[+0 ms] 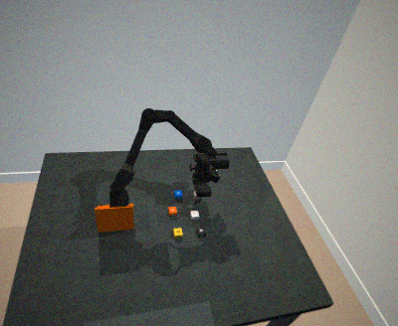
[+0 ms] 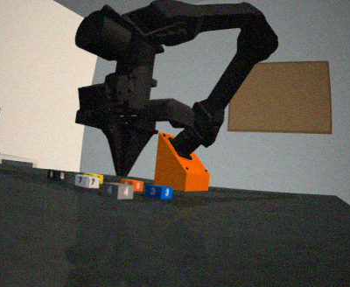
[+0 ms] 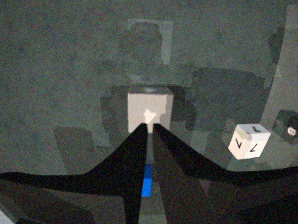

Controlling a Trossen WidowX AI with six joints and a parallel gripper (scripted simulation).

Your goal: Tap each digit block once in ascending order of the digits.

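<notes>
My gripper (image 2: 122,175) (image 3: 149,129) is shut and empty, its tips just above the grey block (image 2: 120,191) (image 3: 149,107) and overlapping its near edge in the wrist view. That block shows a 4. The blue block (image 1: 178,194) (image 2: 158,192) (image 3: 146,187) shows a 3 and is partly hidden by the fingers in the wrist view. The orange block (image 1: 172,211) (image 2: 134,185) shows a 0. The white block (image 1: 195,215) (image 2: 87,181) (image 3: 248,141) shows a 7. The dark block (image 1: 201,232) (image 2: 59,175) (image 3: 287,125) seems to show an 8. The yellow block's (image 1: 178,232) (image 2: 94,177) digit is unclear.
The orange arm base (image 1: 114,218) (image 2: 183,171) stands left of the blocks in the top view. The blocks stand apart in a loose group on the dark table (image 1: 261,268) (image 2: 203,245). The white block is to the right of the fingers in the wrist view.
</notes>
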